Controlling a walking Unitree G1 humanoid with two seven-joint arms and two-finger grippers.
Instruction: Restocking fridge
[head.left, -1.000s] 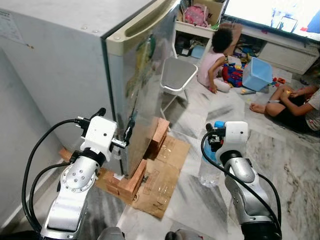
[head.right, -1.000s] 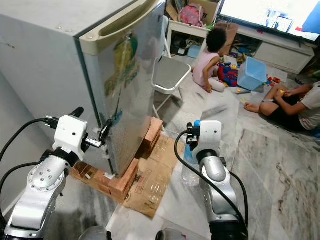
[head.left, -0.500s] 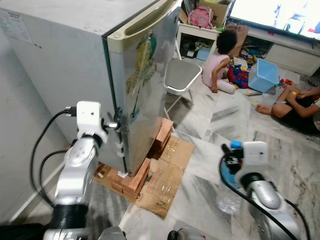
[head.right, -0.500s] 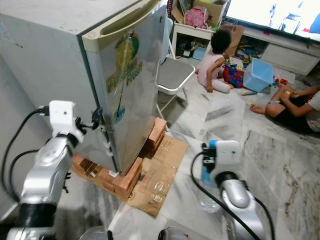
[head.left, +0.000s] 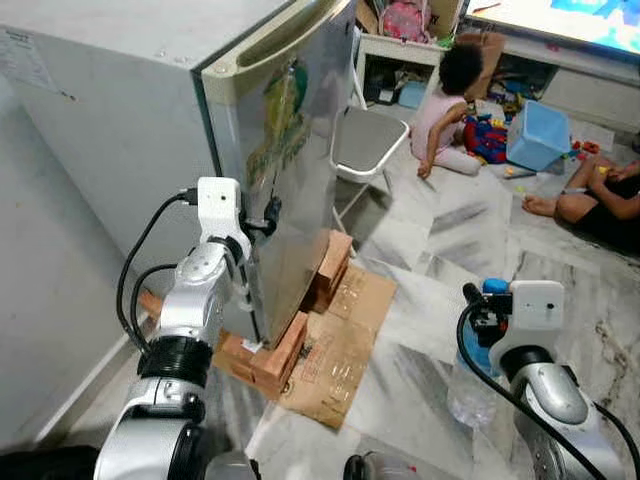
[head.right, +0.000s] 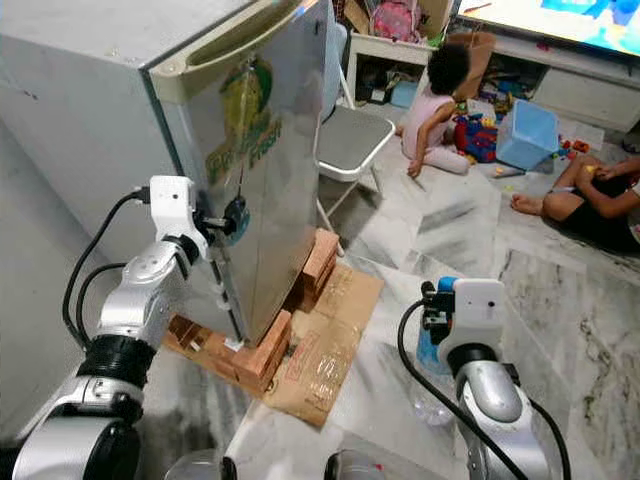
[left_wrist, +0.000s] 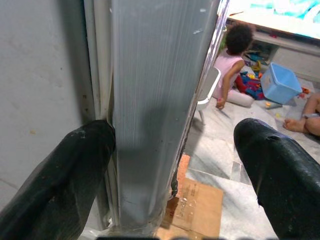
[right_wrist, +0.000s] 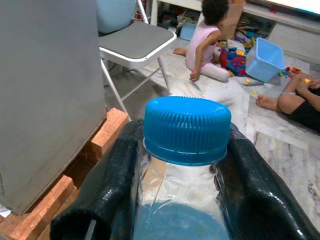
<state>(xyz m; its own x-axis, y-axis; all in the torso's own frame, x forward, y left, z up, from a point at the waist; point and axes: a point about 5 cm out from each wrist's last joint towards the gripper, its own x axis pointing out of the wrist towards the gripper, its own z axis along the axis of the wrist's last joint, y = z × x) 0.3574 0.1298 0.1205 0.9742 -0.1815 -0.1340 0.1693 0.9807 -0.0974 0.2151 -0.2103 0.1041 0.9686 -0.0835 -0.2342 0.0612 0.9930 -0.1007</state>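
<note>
Steel-grey fridge (head.left: 130, 110): door shut; stands on bricks (head.left: 275, 355) with flattened cardboard (head.left: 335, 345) spread beside them; green sticker on the door, wording too blurred to read; top of the cabinet cut off by the frame edge

Door edge (left_wrist: 155, 110): ribbed grey strip; white seal on the hinge-less side partly hidden behind one finger; lower end lost at the picture's border

Left gripper (left_wrist: 172, 165): raised to the door edge at about mid height; fingers (left_wrist: 55, 175) spread wide, one on the cabinet side of the edge, the other out in front of the door; near finger looks to touch the seal, contact not certain; nothing clamped

Right gripper (right_wrist: 175, 175): low, over the marble floor (head.left: 440, 230), well apart from the fridge; both fingers pressed against the neck of a bottle (right_wrist: 185, 165)

Bottle: clear plastic, blue ribbed cap (right_wrist: 186, 127), upright in the grip; lower body hidden by the wrist housing in the head views, seen only as a clear bulge (head.left: 470, 390); fill level unclear

Folding chair (head.left: 365, 150): grey seat, white frame, just beyond the fridge door; back partly hidden by the door

People: one seated on the floor (head.left: 445, 105) facing away; second at the right edge (head.left: 600, 195), only legs and an arm inside the frame

Blue bin (head.left: 540, 135): on the floor between them, small toys scattered near it, too small to identify
</note>
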